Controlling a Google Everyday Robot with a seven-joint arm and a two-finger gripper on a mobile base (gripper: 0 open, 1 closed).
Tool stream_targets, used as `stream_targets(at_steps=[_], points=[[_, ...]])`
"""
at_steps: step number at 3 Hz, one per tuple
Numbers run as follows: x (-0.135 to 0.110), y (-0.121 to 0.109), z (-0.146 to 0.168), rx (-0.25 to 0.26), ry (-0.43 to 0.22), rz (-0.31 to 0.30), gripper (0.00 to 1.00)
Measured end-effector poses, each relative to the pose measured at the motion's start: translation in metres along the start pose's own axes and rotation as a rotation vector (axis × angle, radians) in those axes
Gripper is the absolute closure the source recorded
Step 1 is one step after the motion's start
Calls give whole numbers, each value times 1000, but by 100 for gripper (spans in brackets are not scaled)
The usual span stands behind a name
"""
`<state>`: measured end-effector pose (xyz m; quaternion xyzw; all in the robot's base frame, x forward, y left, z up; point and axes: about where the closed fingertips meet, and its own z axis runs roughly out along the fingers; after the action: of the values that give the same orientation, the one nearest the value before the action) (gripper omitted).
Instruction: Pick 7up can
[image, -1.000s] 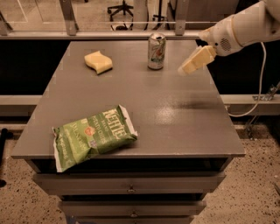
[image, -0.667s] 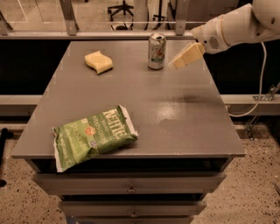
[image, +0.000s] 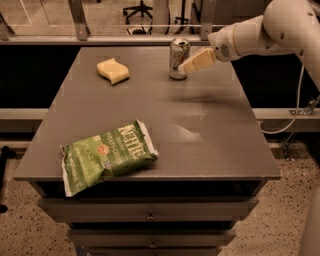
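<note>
Camera view, nearest first: green crisp bag (image: 107, 157) at the front left of the table (image: 200, 140); yellow sponge (image: 113, 70) further back. 7up can (image: 179, 58) stands upright near the far edge, not lifted. Gripper (image: 192, 62) reaches in from the right, tip at the can's right side; open or closed cannot be told. Judgement: approach nearly complete, grasp and lift outstanding.

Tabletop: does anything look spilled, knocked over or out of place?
Only the green crisp bag, which hangs over the front edge of the table. The 7up can stands upright at the back, with the gripper close beside it.
</note>
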<state>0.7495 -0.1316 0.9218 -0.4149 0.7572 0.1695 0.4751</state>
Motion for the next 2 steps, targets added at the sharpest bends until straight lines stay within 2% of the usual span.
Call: stream_targets(at_steps=[2], points=[[-5,-5,44,-21,-79,68,0]])
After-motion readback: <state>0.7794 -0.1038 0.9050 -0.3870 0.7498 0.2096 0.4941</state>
